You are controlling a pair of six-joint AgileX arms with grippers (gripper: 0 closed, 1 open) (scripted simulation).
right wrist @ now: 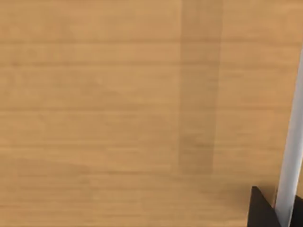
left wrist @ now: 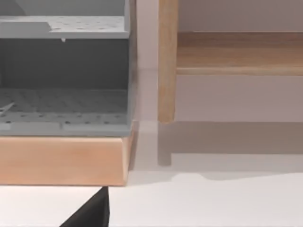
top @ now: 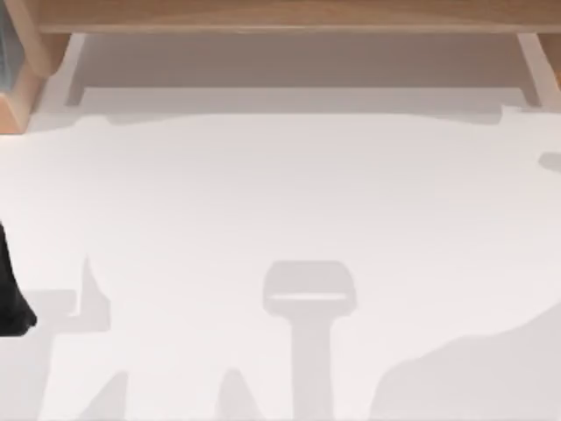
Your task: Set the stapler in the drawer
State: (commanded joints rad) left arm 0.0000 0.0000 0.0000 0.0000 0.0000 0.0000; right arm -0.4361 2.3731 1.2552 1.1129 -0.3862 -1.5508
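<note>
My right claw is pressed up close to a wooden panel, its dark tip just beside a pale upright bar. I take this bar for the drawer's handle, though that is a judgement. I cannot tell whether this claw is open or closed, or whether it has hold of the bar.

My left arm sits at the counter's nine o'clock edge, idle. Its claw looks toward a grey perforated rack on a wooden base, with a wooden post beside it. I cannot tell that claw's state either.

The wooden frame runs across the counter at twelve o'clock. Where the stapler is I cannot tell; the middle of the counter carries nothing but shadows.

I judge the step in hand to be the drawer itself, getting it open or reaching it, with the placing not yet done. The next move calls for a firm hold on that bar and a straight pull toward six o'clock. I also need to be sure where the stapler lies before anything goes in.
</note>
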